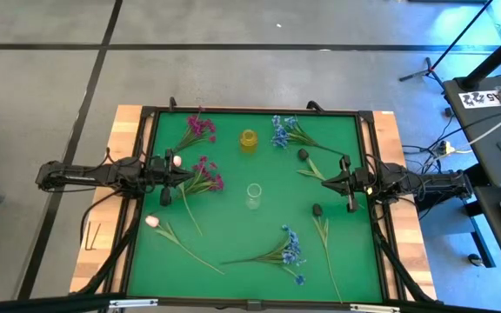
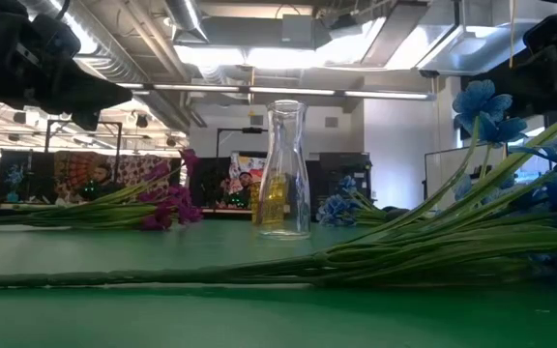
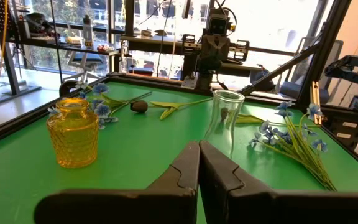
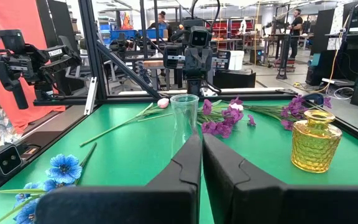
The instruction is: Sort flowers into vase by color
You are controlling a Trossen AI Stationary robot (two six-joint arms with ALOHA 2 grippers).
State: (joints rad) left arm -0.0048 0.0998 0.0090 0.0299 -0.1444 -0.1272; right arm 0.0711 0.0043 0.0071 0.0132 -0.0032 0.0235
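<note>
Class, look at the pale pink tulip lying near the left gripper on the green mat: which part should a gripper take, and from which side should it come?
Probably the bare green stem just behind the bud of the pink tulip, taken from straight above. It lies flat on the mat, the stem running diagonally away from the bud, so fingers should straddle it crosswise. The left gripper, shut, is nearest.

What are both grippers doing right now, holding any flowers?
Left gripper: shut, holding nothing, at the table's left edge.
Right gripper: shut, holding nothing, at the table's right edge.
</note>
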